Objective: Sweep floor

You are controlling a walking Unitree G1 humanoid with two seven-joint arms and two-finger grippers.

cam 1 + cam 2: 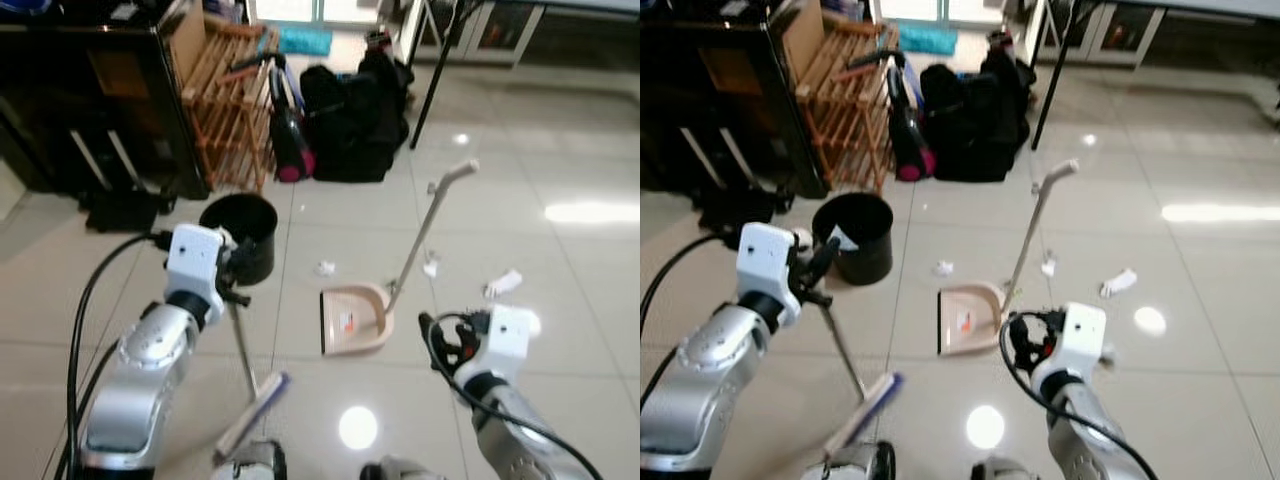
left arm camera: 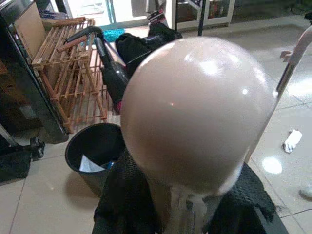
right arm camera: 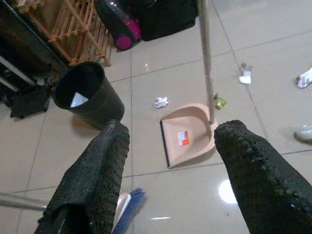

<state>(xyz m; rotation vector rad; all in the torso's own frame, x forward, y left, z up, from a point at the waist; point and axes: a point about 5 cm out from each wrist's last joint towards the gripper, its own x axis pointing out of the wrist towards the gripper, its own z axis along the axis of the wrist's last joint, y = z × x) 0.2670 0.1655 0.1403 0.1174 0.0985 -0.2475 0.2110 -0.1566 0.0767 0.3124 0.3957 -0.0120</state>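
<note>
My left gripper (image 1: 236, 272) is shut on the thin handle of a broom (image 1: 243, 345). The broom's bristle head (image 1: 254, 410) rests on the tiles close to my feet, and the handle's rounded pale top (image 2: 195, 112) sits between the black fingers. A beige dustpan (image 1: 354, 318) lies on the floor ahead, its long handle (image 1: 425, 228) leaning up and to the right. Crumpled white scraps (image 1: 325, 268) (image 1: 431, 268) (image 1: 503, 283) lie around it. My right gripper (image 1: 438, 340) hovers open, low and just right of the dustpan (image 3: 187, 134), its fingers (image 3: 92, 180) wide apart.
A black bin (image 1: 245, 232) with a paper scrap inside stands left of the dustpan. Behind it are a wooden rack (image 1: 230, 100), a dark cabinet (image 1: 90, 90), a vacuum cleaner (image 1: 290, 145) and black bags (image 1: 355, 120). A black table leg (image 1: 432, 80) slants at the back.
</note>
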